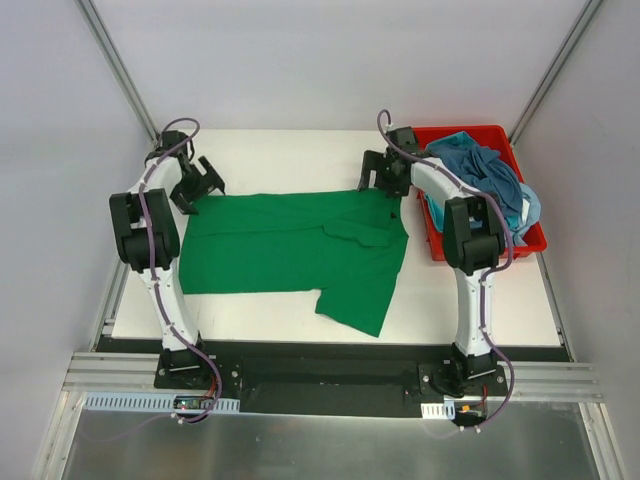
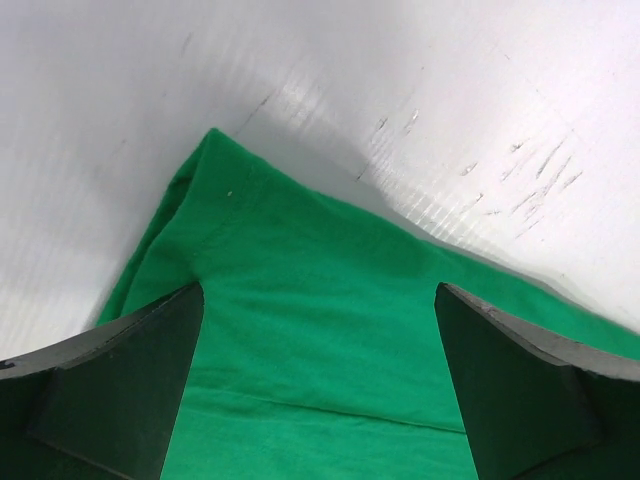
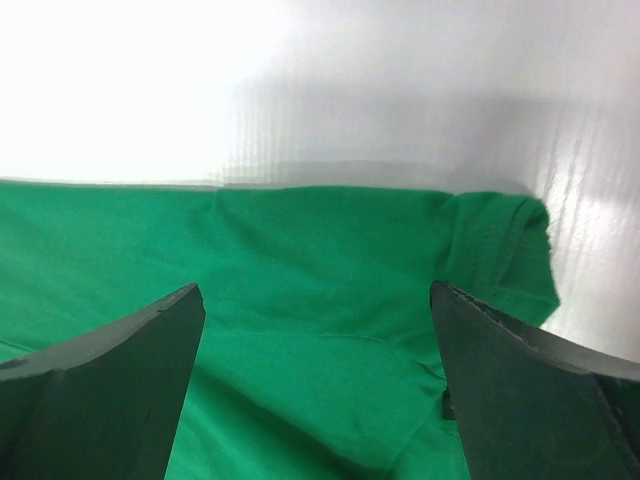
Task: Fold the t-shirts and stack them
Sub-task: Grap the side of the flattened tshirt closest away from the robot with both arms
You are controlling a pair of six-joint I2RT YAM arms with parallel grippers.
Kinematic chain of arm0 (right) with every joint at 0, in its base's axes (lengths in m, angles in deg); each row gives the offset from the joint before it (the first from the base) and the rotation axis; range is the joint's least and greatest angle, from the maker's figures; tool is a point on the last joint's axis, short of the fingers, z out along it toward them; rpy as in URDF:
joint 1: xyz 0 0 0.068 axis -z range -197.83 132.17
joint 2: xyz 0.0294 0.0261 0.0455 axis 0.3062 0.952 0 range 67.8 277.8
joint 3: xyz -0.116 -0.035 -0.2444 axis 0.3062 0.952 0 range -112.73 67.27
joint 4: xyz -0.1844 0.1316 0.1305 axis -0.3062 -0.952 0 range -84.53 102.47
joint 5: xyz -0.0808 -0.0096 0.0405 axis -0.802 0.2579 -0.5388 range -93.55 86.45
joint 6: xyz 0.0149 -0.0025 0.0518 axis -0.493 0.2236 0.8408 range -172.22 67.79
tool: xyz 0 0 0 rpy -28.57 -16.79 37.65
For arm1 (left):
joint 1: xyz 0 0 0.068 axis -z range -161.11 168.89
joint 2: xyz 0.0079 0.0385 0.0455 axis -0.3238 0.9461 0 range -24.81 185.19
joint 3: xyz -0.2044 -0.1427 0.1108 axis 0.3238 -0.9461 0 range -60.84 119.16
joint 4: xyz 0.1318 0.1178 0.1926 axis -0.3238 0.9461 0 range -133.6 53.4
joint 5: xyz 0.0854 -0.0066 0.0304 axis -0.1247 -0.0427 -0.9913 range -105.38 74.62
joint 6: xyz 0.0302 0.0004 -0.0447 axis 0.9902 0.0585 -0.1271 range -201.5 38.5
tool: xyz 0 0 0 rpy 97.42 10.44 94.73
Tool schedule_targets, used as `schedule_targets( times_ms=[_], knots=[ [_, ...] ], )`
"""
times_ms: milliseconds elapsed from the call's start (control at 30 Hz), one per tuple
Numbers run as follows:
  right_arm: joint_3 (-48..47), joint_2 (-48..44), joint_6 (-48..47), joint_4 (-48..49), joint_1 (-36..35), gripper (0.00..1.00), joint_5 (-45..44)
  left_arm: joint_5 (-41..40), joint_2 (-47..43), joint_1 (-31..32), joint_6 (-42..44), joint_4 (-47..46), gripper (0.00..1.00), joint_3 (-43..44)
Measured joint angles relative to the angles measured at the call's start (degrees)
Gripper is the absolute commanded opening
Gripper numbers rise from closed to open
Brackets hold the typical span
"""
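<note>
Left gripper [image 1: 200,186]: jaws stood wide apart with nothing between them, so I read it as released, poised over the shirt's far left corner.
Right gripper [image 1: 384,177]: spread the same way and holding nothing, over the shirt's far right corner.
Left arm [image 1: 148,225]: rose from its base at the near edge, elbow high, wrist tipped down toward the table [image 1: 290,150].
Right arm [image 1: 470,235]: mirrored that pose on the other side, forearm crossing in front of the bin.
Hard to make out: from neither wrist view could I tell whether the fingertips touched the cloth, and the lower frame edge cut off the fingers' bases.
Green t-shirt [image 1: 290,245]: lay spread flat between the two arms, its far edge running from one gripper to the other, with one part jutting toward the near edge on the right.
Red bin [image 1: 480,129]: sat at the table's far right, just beside the right gripper.
Blue garments [image 1: 487,172]: lay heaped in the bin, partly hidden behind the right arm.
</note>
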Motion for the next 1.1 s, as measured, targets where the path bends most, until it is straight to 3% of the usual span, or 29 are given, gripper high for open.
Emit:
schedule_targets(
  times_ms=[167, 367, 533, 600, 733, 1100],
  knots=[
    [0.92, -4.17, -6.05, 0.04, -0.37, 0.96, -0.22, -3.13, -4.74, 0.0, 0.72, 1.03, 0.99, -2.12],
    [19.87, -24.81, -9.05, 1.73, -3.56, 0.96, -0.96, -12.15, -29.03, -0.48, -3.28, 2.64, 0.99, -21.73],
    [34.95, -40.74, -8.5, 2.69, -8.31, 0.96, -2.8, -13.92, -45.38, -9.14, -11.32, 4.63, 0.99, -38.86],
    [40.3, -44.54, -7.76, 3.04, -8.9, 0.96, -2.71, -15.1, -46.6, -12.31, -14.1, 5.62, 0.99, -43.87],
    [47.01, -47.5, -6.32, 2.78, -8.63, 0.96, -2.6, -14.45, -46.64, -12.61, -17.59, 5.66, 0.84, -50.64],
    [50.12, -51.04, -5.9, 2.19, -8.63, 0.96, -2.67, -13.07, -41.35, -12.7, -21.9, 1.53, 0.58, -53.68]
  ],
)
